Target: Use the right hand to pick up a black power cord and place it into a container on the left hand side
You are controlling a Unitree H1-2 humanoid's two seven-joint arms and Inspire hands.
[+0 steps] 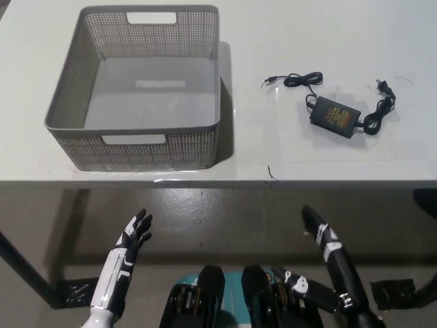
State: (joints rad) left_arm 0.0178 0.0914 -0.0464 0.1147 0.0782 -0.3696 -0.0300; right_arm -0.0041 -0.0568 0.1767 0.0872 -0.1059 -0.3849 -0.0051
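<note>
White table (pixel 328 160) over grey floor. Grey basket (pixel 136 147) at left, nothing in it. Black power cord (pixel 334 115) lies right of basket, well apart. My right hand (pixel 321 232) in front of table edge, fingers loose, holding nothing; left hand (pixel 134 236) likewise, spread. I judge pickup not begun: next, reach out to adapter block.

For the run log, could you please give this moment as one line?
right hand open, in front of table | left hand open | power cord untouched | basket empty

Table (pixel 341 171) cut off by edges; adapter (pixel 334 116) label unreadable.
</note>
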